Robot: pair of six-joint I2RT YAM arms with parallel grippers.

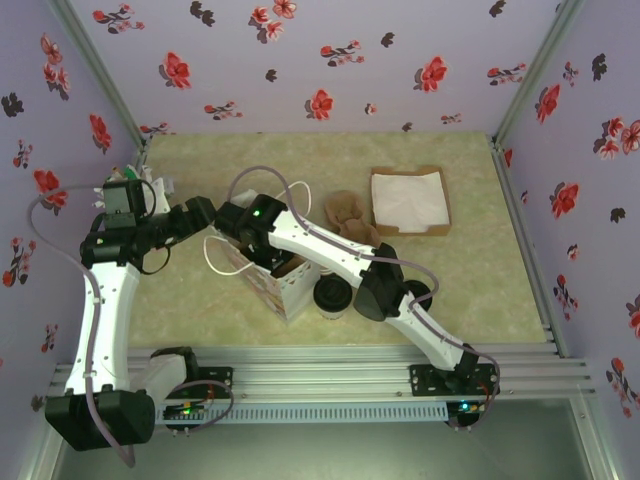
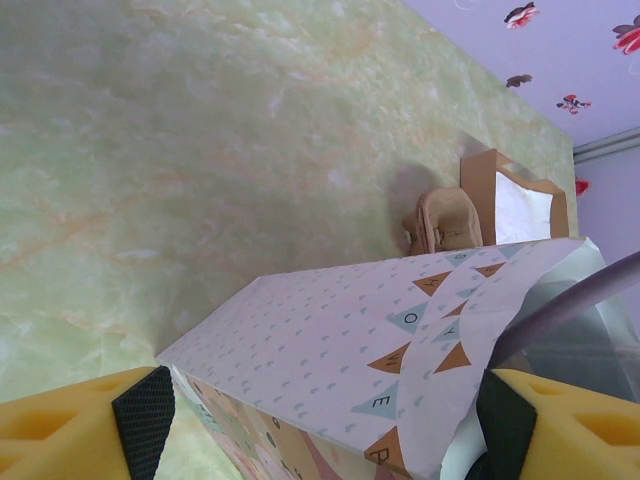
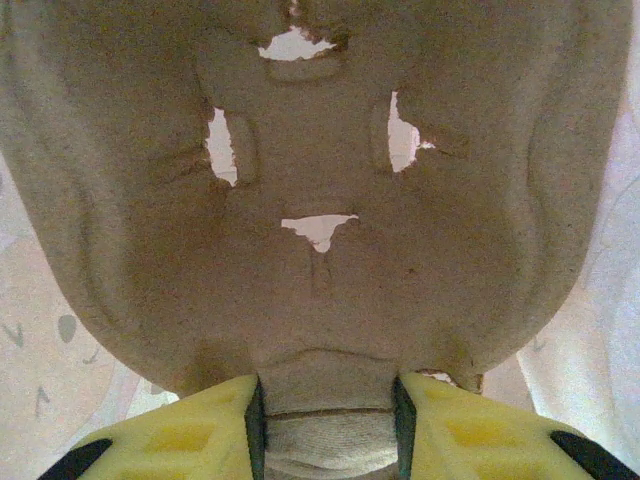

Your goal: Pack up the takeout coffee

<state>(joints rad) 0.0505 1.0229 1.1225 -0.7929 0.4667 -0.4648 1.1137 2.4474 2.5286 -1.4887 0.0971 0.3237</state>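
The takeout coffee (image 1: 330, 297), a pale cup with a black top, stands on the table just right of the patterned paper bag (image 1: 268, 278), partly under my right arm. My right gripper (image 1: 262, 240) reaches down into the bag. In the right wrist view the right gripper (image 3: 328, 420) is opening around the tab of a brown pulp cup carrier (image 3: 320, 200), with the bag's pale walls around it. My left gripper (image 1: 208, 222) stands at the bag's left end. Its jaws are wide open (image 2: 325, 420), and the bag (image 2: 360, 340) lies just beyond its fingers (image 2: 145, 420).
More pulp carriers (image 1: 350, 213) lie behind the bag, and a cardboard tray (image 1: 440, 195) with white napkins sits at the back right. A black round thing (image 1: 418, 293) shows behind my right forearm. Flowered walls close in the table on three sides.
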